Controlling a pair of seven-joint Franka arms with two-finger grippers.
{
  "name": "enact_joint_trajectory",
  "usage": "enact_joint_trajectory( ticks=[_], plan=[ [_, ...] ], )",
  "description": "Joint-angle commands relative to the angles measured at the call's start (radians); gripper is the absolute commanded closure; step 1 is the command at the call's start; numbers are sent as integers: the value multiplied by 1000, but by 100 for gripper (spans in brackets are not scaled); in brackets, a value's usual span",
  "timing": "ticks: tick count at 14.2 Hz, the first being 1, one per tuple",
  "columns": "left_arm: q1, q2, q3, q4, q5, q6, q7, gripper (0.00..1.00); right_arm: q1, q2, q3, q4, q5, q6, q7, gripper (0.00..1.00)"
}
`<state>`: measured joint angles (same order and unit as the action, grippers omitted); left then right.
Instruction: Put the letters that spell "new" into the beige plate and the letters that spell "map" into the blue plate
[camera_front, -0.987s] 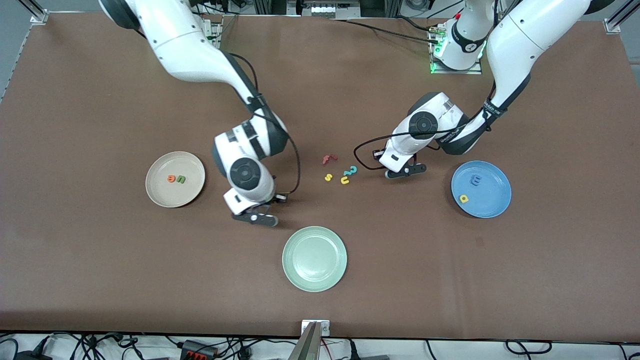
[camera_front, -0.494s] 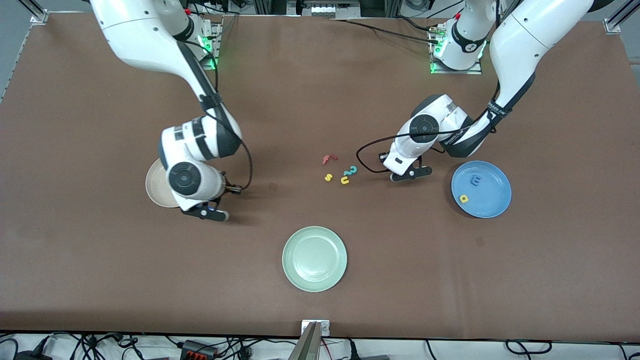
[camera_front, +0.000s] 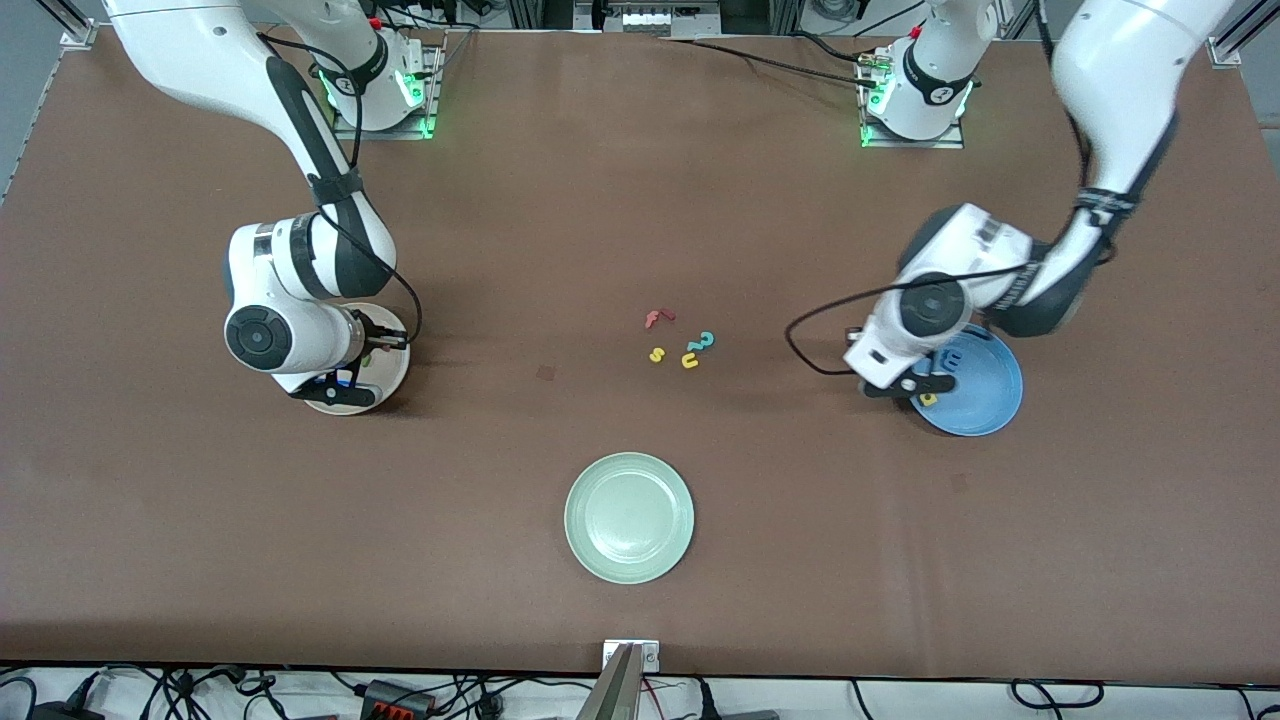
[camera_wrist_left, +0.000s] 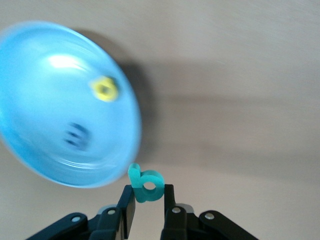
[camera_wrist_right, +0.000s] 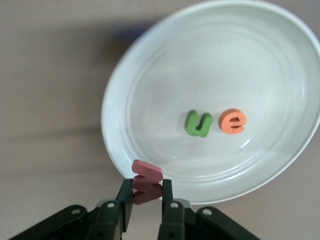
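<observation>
The chunky salmon-red w (camera_wrist_right: 146, 175) sat pinched in the right gripper (camera_wrist_right: 146, 197) over the smooth beige plate's (camera_wrist_right: 150, 75) rim, the green n (camera_wrist_right: 198, 123) and orange e (camera_wrist_right: 233, 121) inside. The left gripper (camera_wrist_left: 148, 202) clamped the teal a (camera_wrist_left: 145, 184) beside the glossy blue plate (camera_wrist_left: 30, 75).

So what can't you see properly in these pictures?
- Front view: the right arm's wrist covers most of the beige plate; its letters are mostly hidden.
- Front view: the left arm covers part of the blue plate.
- Left wrist view: the blue m is a blur.
- Front view: the held letters are hidden by both wrists.
</observation>
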<state>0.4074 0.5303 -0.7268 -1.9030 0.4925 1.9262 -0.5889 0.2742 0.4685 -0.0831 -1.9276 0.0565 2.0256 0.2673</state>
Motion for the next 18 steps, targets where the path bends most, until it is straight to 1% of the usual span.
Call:
enact_joint_trajectory(
  ticks=[1, 3, 4, 6, 8, 9, 10, 11, 12, 13, 15, 16, 17, 18],
  plan=[
    [34, 32, 24, 74, 15, -49, 162, 78, -13, -24, 13, -45, -6, 21, -20, 82],
    [41, 75, 41, 94, 67, -43, 192, 78, -23, -16, 12, -45, -6, 36, -33, 82],
    [45, 91, 43, 93, 78, -27, 193, 78, -30, -7, 12, -42, -6, 53, -34, 81],
    [88, 115, 43, 85, 106, 3, 202, 77, -38, 4, 12, -37, -6, 77, -40, 81],
    [103, 128, 43, 85, 107, 16, 237, 77, -38, 21, 12, -37, -4, 110, -39, 77],
    [103, 128, 43, 85, 107, 17, 238, 75, -38, 25, 12, -37, -4, 120, -39, 59],
    [102, 128, 43, 85, 107, 17, 238, 71, -38, 27, 12, -34, -3, 120, -39, 3],
    [103, 128, 41, 87, 107, 17, 242, 61, -38, 22, 11, -24, -4, 110, -39, 0],
    [100, 128, 41, 87, 107, 17, 256, 33, -36, 10, 11, -15, -4, 96, -36, 0],
    [100, 128, 40, 87, 106, 14, 256, 0, -36, -14, 11, 1, -1, 75, -30, 0],
    [100, 119, 35, 93, 103, 4, 258, 0, -46, -57, -3, 51, 5, -5, -25, 0],
    [105, 112, 26, 94, 98, -7, 256, 0, -50, -80, -12, 96, 5, -60, -26, 0],
    [105, 90, 11, 105, 94, -47, 258, 0, -55, -91, -23, 148, 5, -106, -33, 0],
    [103, 79, -11, 134, 92, -88, 261, 0, -61, -93, -33, 221, 3, -158, -51, 0]
  ],
)
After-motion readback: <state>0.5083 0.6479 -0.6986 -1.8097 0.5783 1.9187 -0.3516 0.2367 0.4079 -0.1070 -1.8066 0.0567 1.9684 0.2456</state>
